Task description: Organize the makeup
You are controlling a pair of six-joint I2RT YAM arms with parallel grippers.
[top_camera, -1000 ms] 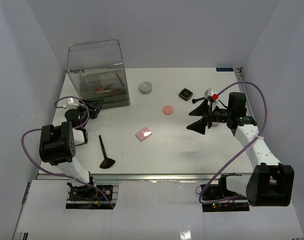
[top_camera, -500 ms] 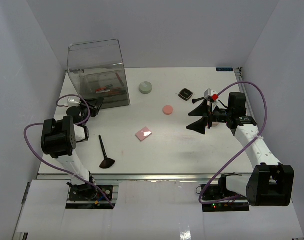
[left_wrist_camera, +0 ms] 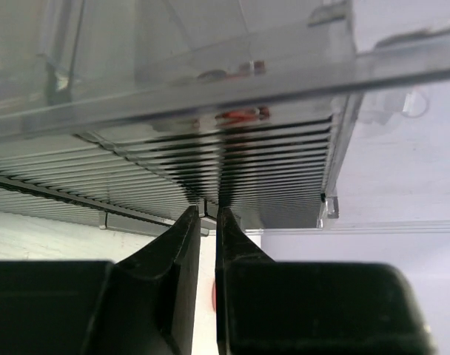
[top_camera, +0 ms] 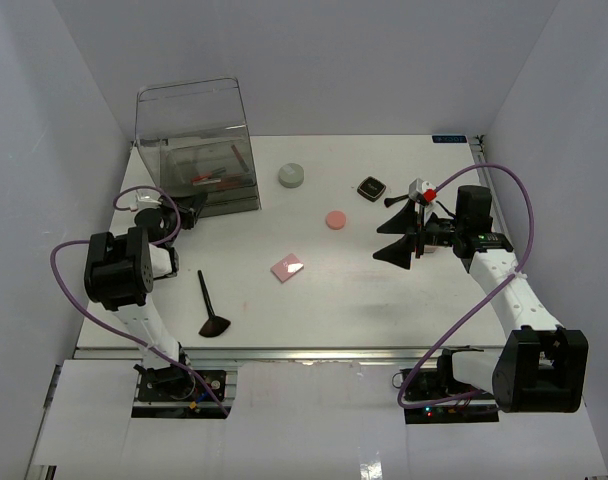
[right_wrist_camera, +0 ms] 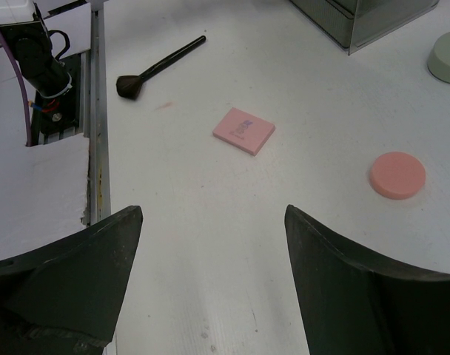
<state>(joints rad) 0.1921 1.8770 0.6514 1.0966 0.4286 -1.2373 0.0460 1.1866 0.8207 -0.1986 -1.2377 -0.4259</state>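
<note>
My left gripper (top_camera: 190, 212) is at the lower front of the clear drawer box (top_camera: 196, 150). In the left wrist view its fingertips (left_wrist_camera: 189, 214) stand almost together on a small grey tab of the ribbed drawer front (left_wrist_camera: 269, 192). Red-and-black sticks (top_camera: 209, 180) lie inside the box. Out on the table lie a black-handled brush (top_camera: 208, 305), a pink square compact (top_camera: 287, 266), a pink disc (top_camera: 335, 218), a grey round jar (top_camera: 291, 175) and a black square compact (top_camera: 371, 187). My right gripper (top_camera: 392, 236) hangs open and empty, right of the disc (right_wrist_camera: 397, 175) and the pink compact (right_wrist_camera: 244, 130).
The drawer box stands at the back left, close to the left wall. White walls close in the table (top_camera: 384, 300) on three sides. The brush (right_wrist_camera: 162, 66) lies near the front edge and the metal rail (right_wrist_camera: 99, 111).
The left gripper's jaws have closed from about half open to nearly together at the drawer front, and its wrist has shifted slightly. The right arm has barely moved.
</note>
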